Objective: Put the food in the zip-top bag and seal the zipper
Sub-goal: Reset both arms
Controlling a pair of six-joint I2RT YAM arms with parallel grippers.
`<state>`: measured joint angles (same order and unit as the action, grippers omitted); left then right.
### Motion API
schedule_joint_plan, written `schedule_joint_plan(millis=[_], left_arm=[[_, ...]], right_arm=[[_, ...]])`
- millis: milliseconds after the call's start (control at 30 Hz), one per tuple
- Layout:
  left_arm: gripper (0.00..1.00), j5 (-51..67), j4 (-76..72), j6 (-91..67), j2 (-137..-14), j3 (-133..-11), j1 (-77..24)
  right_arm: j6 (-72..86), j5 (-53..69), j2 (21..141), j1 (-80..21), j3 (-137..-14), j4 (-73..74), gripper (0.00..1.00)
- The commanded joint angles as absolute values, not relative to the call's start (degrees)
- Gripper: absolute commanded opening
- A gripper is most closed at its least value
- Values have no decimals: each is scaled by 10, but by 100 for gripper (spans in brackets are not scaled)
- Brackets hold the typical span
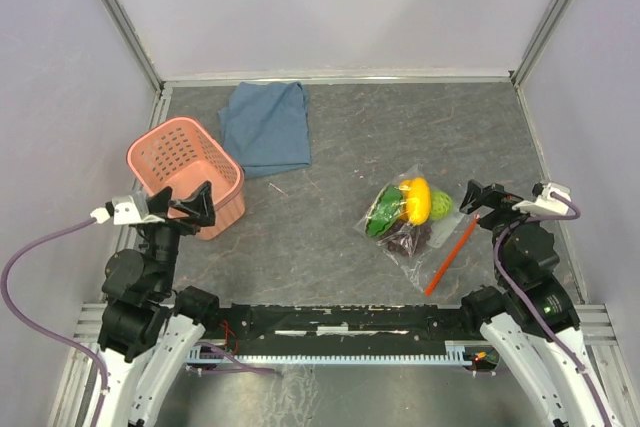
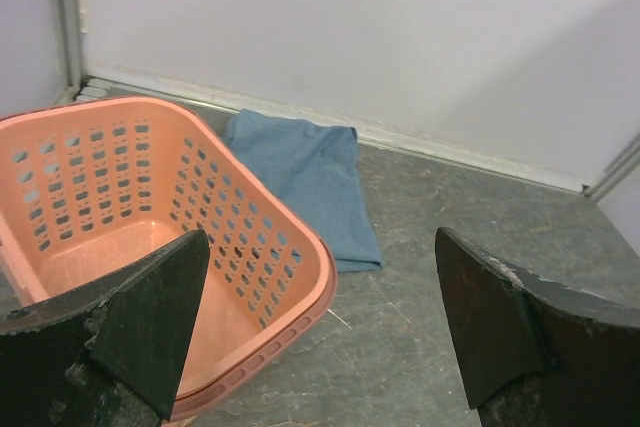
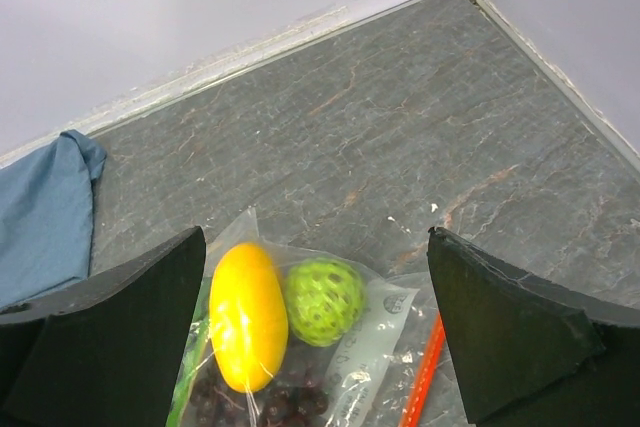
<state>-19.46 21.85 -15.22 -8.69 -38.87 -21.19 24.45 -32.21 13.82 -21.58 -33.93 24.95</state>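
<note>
The clear zip-top bag lies flat on the table right of centre. Inside it I see a yellow-orange fruit, a yellow-green bumpy ball, a green piece and dark purple grapes. Its orange-red zipper runs along the right edge. In the right wrist view the fruit, ball, grapes and zipper show. My right gripper is open and empty, just right of the bag. My left gripper is open and empty by the pink basket.
The pink perforated basket stands empty at the left. A folded blue cloth lies behind it, also in the left wrist view. Walls enclose the table on three sides.
</note>
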Motion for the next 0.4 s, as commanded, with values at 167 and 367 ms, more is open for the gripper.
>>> schedule_joint_plan(millis=[167,367], left_arm=[[100,-182,169,-134,-62,-362,-147],[99,-161,169,-130,-74,-362,-132]], right_arm=[[246,-303,149,-214,-323,181,99],[237,-292,152,-214,-323,175,99]])
